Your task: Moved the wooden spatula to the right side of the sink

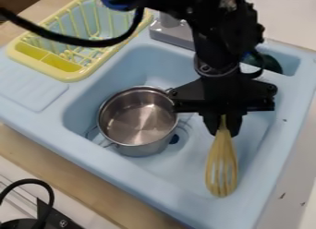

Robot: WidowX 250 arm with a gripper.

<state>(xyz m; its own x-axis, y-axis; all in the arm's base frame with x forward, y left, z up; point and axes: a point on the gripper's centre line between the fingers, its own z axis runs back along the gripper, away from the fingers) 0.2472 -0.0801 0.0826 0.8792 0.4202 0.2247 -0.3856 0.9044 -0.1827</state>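
The end effector [223, 131] is gripping the wooden spatula [221, 165] over the sink [179, 189].
Its fingers [211, 124] are standing narrowly apart, pinching the handle between them.

Sink [203, 208], room and obstacles.
Free: floor between steel pot [139, 124] and my wooden spatula [221, 170]. Obstacles: pot close beside my gripper [223, 132]; faucet base [173, 34], yellow rack [69, 76] beyond.

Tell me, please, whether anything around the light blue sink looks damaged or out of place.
Only small dark specks on the pale counter beside the sink's right edge look odd, perhaps dirt or chips. Nothing appears spilled or tipped over.
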